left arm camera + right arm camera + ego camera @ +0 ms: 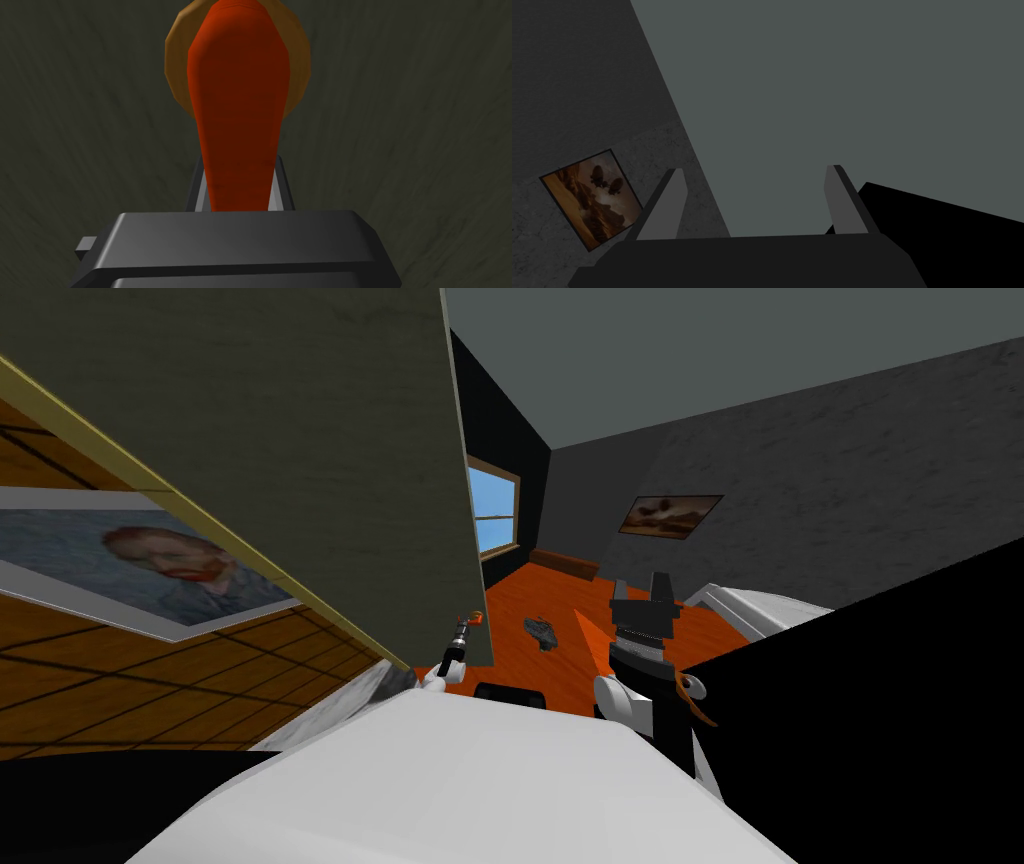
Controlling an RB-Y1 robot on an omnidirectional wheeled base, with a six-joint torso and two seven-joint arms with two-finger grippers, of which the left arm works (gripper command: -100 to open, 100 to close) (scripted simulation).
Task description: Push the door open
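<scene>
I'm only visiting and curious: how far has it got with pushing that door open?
Done: the left claw is shut on the orange-red lever handle, and the dark grey-green door looks ajar, with an orange floor showing past its edge. In hand: that grip on the handle. Left: swinging the door wider. The right claw is raised and open, touching nothing.

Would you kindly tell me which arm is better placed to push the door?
Left: the left gripper is shut on the red handle of the door, while the right gripper stands open, aimed elsewhere.
</scene>
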